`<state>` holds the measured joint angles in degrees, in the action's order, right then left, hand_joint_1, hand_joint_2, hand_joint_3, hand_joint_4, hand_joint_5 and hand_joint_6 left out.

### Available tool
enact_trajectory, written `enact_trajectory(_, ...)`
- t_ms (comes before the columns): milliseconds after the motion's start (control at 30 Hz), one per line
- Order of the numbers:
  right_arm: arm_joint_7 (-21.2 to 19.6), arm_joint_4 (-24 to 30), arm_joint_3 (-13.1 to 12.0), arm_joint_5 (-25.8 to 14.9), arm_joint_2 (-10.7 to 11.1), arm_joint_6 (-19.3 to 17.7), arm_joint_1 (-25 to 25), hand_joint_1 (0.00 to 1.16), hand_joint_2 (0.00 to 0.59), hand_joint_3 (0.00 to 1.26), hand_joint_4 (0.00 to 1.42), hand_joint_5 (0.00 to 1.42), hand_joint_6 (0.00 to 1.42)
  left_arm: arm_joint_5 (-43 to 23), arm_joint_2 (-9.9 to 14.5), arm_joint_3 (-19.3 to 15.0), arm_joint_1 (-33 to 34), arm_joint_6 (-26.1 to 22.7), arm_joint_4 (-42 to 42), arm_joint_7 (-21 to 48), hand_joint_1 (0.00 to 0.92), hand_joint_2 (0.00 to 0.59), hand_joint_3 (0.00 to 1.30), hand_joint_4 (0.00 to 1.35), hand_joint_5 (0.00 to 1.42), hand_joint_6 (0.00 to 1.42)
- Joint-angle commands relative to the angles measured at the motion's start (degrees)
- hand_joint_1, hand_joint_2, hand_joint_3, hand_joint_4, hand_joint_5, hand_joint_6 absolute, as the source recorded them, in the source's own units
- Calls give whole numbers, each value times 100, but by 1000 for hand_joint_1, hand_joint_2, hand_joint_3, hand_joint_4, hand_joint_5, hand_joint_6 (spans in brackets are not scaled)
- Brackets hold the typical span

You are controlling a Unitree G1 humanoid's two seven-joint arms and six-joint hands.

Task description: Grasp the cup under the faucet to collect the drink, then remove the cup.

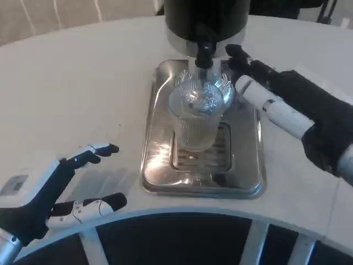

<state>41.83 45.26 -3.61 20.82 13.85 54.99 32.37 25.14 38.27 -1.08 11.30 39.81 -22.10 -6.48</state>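
On the steel drip tray (249,165) at the middle of the table (83,83), the ribbed clear cup (195,118) stands upright on the grille, directly under the black faucet (204,55) of the dark dispenser (207,19) at twelve o'clock. The cup looks partly filled, though through the glare on the glass we cannot judge the level with any confidence.

Our right hand (287,105) reaches in from three o'clock, its fingers (259,94) extended and apart, the tips well above the cup, close beside the faucet. No fingertip touches the glass; nothing is clasped, and the hand does not wrap the cup. Our left hand (49,193) hovers low at eight o'clock, well apart from the tray, fingers spread with nothing between them.

We judge the step in hand to be the reach for the faucet, to work it: the right hand is close beside it but has not closed on it. Next we need to bring the hand to the faucet's handle, and later round the cup's body, with the thumb on one side and the fingers on the opposite side, then close firmly below the rim. The faucet sits just above the rim, so the cup has to leave sideways or toward six o'clock, kept upright, before any lift. The ribbed wall should give fair purchase, but a squeeze at the rim alone could tip it and spill the drink onto the tray.
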Motion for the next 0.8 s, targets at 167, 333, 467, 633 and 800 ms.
enact_trajectory(167, -506, -252, 100, -770, 303, 244, 575, 131, 586, 0, 0, 0, 45, 197, 146, -48, -177, -14, 203, 17, 72, 91, 326, 284, 338, 366)
enact_trajectory(333, -771, -277, 166, -1114, 413, 360, 712, 123, 586, 0, 0, 0, 47, 290, 149, -39, -184, -12, 202, 12, 72, 91, 326, 284, 338, 366)
enact_trajectory(467, -936, -325, 150, -1418, 543, 436, 827, 118, 586, 0, 0, 0, 48, 377, 130, -11, -192, -17, 214, 8, 72, 91, 326, 284, 338, 366)
enact_trajectory(633, -1089, -557, 153, -1727, 678, 413, 993, 113, 586, 0, 0, 0, 48, 515, 113, 10, -257, -18, 324, -23, 67, 92, 326, 284, 331, 365)
enact_trajectory(800, -1262, -788, 249, -1944, 771, 334, 1097, 107, 585, 0, 0, 0, 48, 581, 111, -66, -366, -35, 453, -86, 62, 93, 326, 284, 328, 365)
